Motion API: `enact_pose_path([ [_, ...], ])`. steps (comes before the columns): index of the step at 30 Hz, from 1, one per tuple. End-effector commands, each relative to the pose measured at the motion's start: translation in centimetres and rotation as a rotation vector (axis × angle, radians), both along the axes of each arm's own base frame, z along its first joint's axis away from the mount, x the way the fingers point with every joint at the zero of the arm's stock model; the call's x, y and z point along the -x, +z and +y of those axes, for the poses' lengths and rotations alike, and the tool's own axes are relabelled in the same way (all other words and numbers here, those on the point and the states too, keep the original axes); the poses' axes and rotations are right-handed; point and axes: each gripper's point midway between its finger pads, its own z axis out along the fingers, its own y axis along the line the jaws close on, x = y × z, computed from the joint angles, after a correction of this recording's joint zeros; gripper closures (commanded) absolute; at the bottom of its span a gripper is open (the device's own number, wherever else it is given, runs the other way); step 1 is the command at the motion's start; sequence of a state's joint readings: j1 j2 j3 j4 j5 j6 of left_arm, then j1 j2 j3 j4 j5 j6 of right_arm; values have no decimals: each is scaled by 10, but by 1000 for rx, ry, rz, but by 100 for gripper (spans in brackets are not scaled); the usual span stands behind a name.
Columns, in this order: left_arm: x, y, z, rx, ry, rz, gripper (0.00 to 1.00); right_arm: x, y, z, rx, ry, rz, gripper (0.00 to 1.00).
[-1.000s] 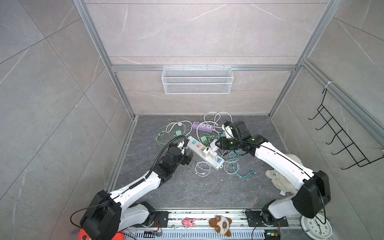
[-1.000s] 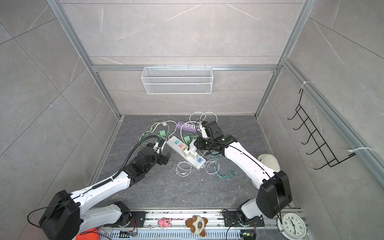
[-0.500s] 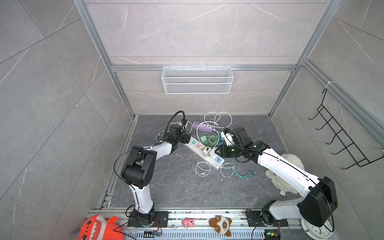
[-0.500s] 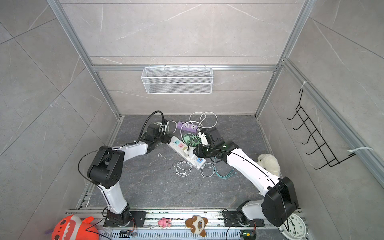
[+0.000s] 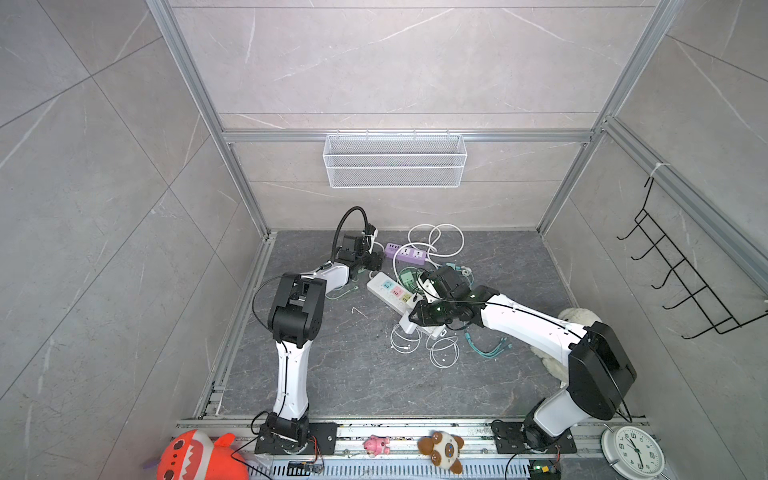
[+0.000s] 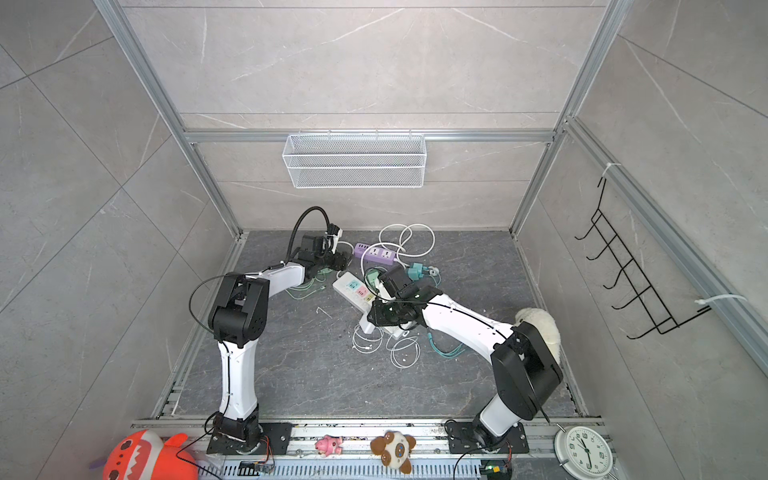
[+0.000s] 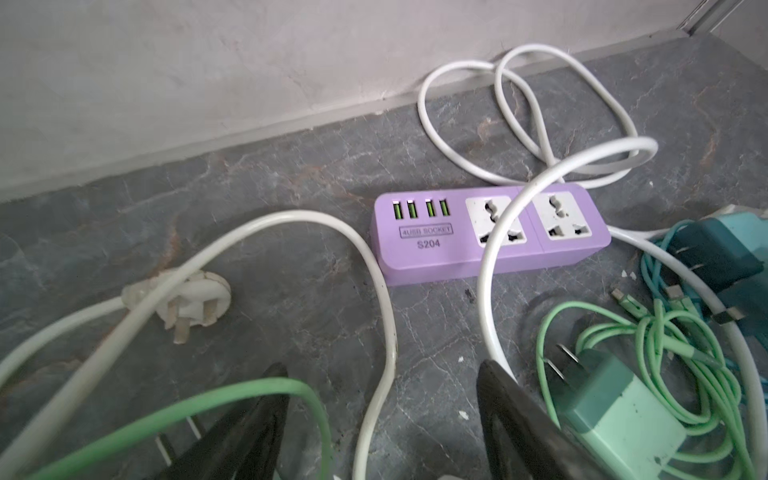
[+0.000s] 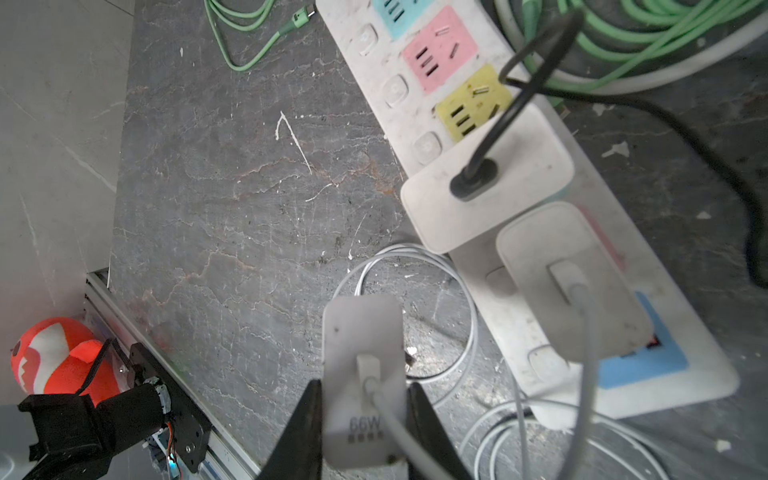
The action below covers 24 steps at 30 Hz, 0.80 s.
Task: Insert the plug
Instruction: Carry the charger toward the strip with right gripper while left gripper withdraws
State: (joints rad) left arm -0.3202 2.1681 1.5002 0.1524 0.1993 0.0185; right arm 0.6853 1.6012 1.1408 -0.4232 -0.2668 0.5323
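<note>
While gripped yet not over any socket, judged mid-carry: line-up stage, insertion proper not begun.

Worktop (image 5: 353, 374): grey, strewn w/ cables (image 7: 299, 215), so little bare room round the target.

Strip (image 8: 411, 118): white, long, flat on worktop, lying diagonal betw. the two arms in both top views. Taken as target, being just beside the load.

Purple strip (image 7: 457, 266): further back, nr the wall, crossed by a white cable (image 7: 508, 214). Faced by left jaws, seen parted in left wrist view w/ a wide gap, nothing visibly clamped, green cable (image 7: 270, 385) running across in front.

Adapters (image 8: 449, 208): two, white, already seated side by side on strip, so those positions gone.

Sockets (image 8: 438, 48): teal, pink, yellow in a row, all free. Yellow socket (image 8: 471, 104) just beside first adapter, hence tight clearance expected there.

Next move, as judged: shift across over a free socket, square up to slots, lower straight, press home. Approach prob. best from the open side, away from adapters. Prob. needs strip steadied, else may skid.

Plug (image 8: 345, 374): white block marked 66W, clamped across its narrow sides by right jaws, closed on it, one each side, most of body sticking out past the tips. Off strip altogether, nr its edge and nr the adapters, not touching either as far as right wrist view shows.

Prongs: on hidden far face, so orientation vs slots cannot be told; height above worktop likewise unclear.
</note>
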Motion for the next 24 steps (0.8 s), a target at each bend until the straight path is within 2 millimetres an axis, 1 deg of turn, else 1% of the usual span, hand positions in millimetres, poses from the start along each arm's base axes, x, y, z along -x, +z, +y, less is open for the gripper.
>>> enact_pose_path([
  [1, 9, -6, -8, -47, -30, 52, 27, -14, -2, 2, 9, -41, -20, 92],
  [6, 24, -32, -6, -197, -9, 162, 28, -23, -16, 0, 36, -54, -3, 92],
  [12, 33, -53, -7, -353, 19, 257, 29, -29, -29, -8, 56, -68, 17, 92],
  [15, 37, -60, -4, -382, 34, 303, 29, -31, -37, -18, 71, -89, 31, 93],
  [16, 38, -60, -1, -395, 44, 315, 31, -32, -38, -22, 77, -99, 33, 93],
  [19, 48, -60, 10, -442, 75, 351, 32, -35, -44, -38, 93, -130, 43, 93],
  [22, 64, -61, 21, -470, 100, 403, 33, -39, -46, -53, 109, -160, 42, 93],
  [23, 70, -59, 21, -465, 102, 416, 34, -41, -45, -57, 118, -167, 40, 93],
  [24, 79, -62, 23, -466, 99, 440, 34, -42, -45, -61, 122, -174, 37, 93],
])
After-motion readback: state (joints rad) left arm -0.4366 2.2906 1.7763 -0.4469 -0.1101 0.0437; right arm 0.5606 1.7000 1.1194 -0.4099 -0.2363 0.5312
